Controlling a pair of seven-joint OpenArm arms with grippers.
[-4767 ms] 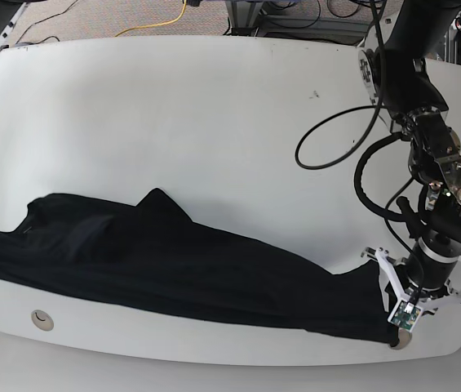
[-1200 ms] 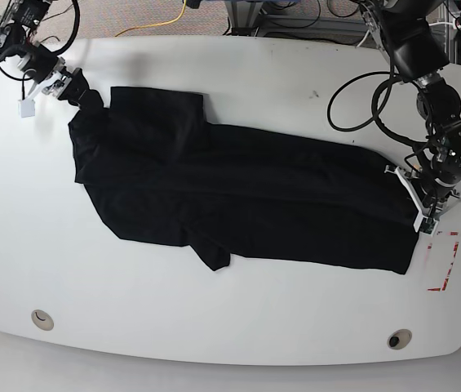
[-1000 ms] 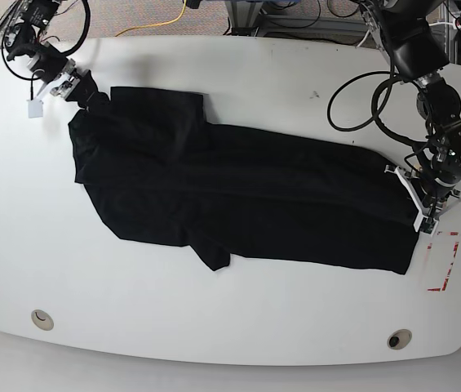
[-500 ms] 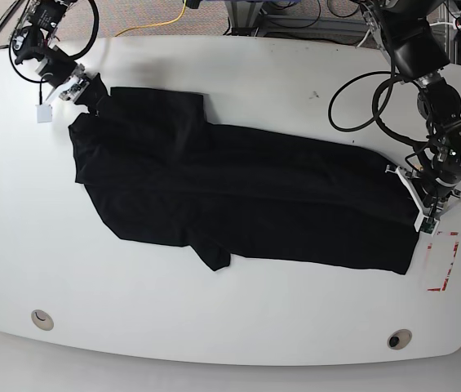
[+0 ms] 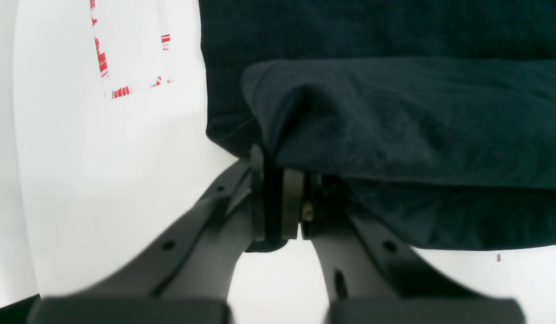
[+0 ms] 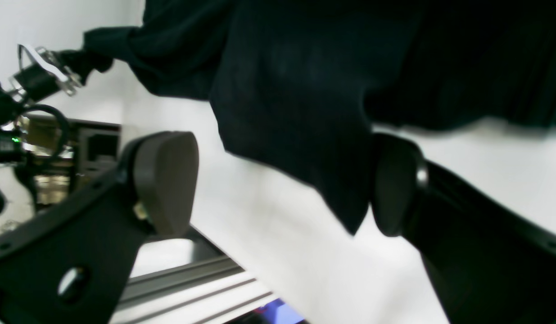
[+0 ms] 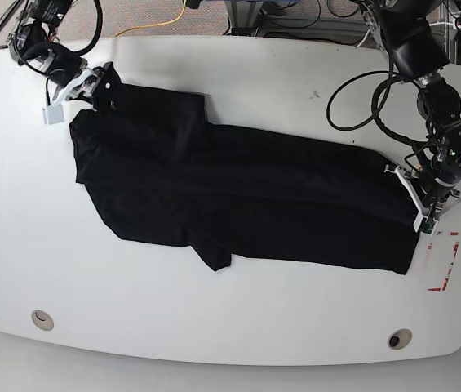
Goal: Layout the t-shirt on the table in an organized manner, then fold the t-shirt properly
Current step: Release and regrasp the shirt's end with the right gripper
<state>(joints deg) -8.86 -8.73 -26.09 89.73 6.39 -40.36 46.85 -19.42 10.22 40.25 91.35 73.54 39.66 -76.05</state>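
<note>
The black t-shirt [image 7: 238, 196] lies spread lengthwise across the white table [image 7: 254, 82], one sleeve sticking out at its near edge. My left gripper [image 7: 423, 216] is at the shirt's right end, shut on a fold of the hem; the left wrist view shows the fabric [image 5: 395, 112] pinched between the closed jaws [image 5: 277, 198]. My right gripper [image 7: 79, 90] is at the shirt's far left corner with its jaws wide apart. In the right wrist view the gripper [image 6: 282, 184] straddles loose black fabric [image 6: 305, 90] that lies against the right-hand pad.
A red tape outline [image 7: 445, 261] is on the table just right of the shirt's end, also in the left wrist view [image 5: 102, 67]. Two grommet holes [image 7: 42, 319] [image 7: 399, 338] sit near the front edge. A black cable loop [image 7: 332, 106] hangs over the table's right part.
My right gripper has moved right along the far edge and opened, letting go of the shirt's far left corner. The left gripper has stayed shut on the right end.
</note>
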